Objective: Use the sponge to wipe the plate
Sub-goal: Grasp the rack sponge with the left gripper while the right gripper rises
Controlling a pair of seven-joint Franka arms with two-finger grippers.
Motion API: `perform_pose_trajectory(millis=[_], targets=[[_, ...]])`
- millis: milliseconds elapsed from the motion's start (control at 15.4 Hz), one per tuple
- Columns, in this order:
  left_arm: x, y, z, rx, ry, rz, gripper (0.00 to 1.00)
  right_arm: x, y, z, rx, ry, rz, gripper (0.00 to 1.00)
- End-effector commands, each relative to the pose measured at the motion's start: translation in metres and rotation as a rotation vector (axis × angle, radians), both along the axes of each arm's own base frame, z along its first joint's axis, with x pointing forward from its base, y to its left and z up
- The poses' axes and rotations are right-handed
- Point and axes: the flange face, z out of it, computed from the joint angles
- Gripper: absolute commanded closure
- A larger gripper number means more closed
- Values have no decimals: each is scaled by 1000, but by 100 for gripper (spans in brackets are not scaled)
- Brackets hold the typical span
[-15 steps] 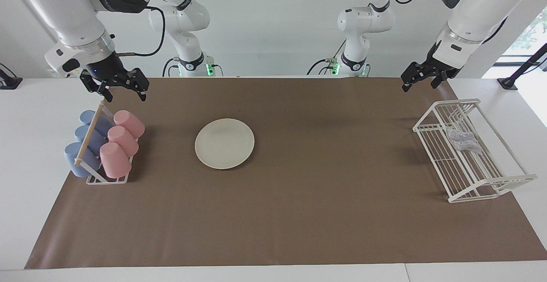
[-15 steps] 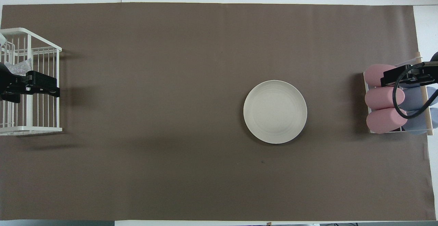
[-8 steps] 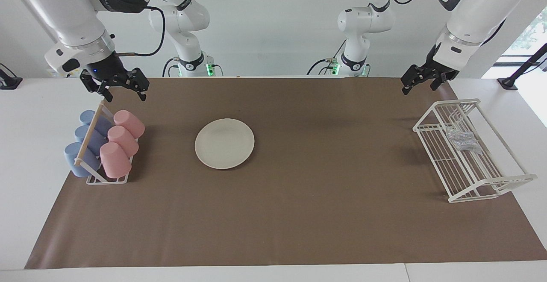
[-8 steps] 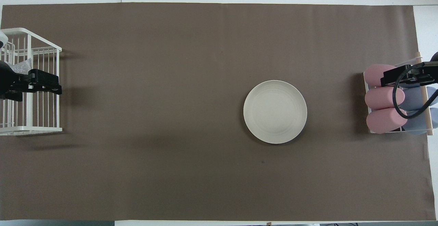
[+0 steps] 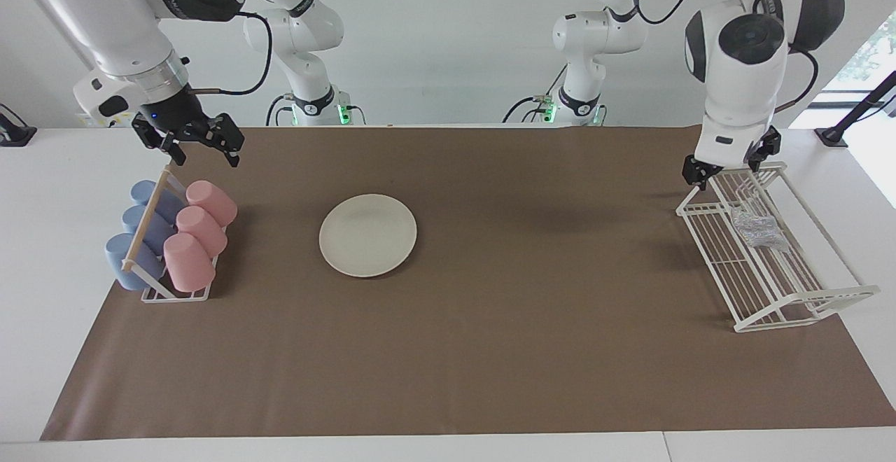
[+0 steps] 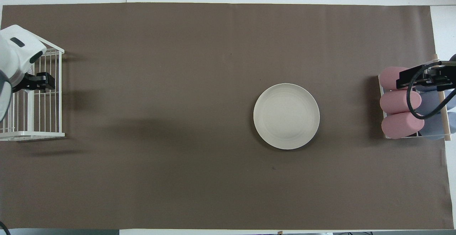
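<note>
The plate (image 5: 367,235) lies flat on the brown mat (image 5: 490,350), nearer the right arm's end of the tabletop than the middle, with bare mat all round it, so a wiping stroke has room from any side. The sponge (image 5: 756,229) is well apart from it, lying inside the wire rack (image 5: 791,301) at the left arm's end, on the rack's grid floor and toward its robot-side end. In the overhead view the left arm hides it.

The left pincer (image 5: 729,166) hangs over the robot-side corner of the rack, pointing down, its fingers apart and holding nothing. That pose suits a drop into the rack to take the sponge, which sits just past the pincer's tips; the rack's wires look like the main thing to steer clear of on the way in.

The right pincer (image 5: 198,141) hovers over the robot-side end of the cup rack (image 5: 175,295), above the pink cups (image 5: 199,232) and blue cups (image 5: 140,231), fingers spread and empty. It waits there, clear of the plate.

By my reading the task is at its very start: the sponge is not yet gripped, and the plate is untouched. The sponge looks soft and light, so a gentle squeeze should lift it.
</note>
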Motion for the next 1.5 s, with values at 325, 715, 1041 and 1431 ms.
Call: perform_pose_trajectory(millis=[325,715,1041,1431], targets=[[52,9,-88,271,-16,-55,0,-7,29,0,-3,6,-124,0],[52,11,-110,317,25,-66,9,-10,70,0,-6,6,-291,0],[46,11,-106,347,61,-37,24,-13,98,3,-5,-4,-529,0],[44,10,-102,354,67,-28,58,-15,109,-1,23,21,-812,0]])
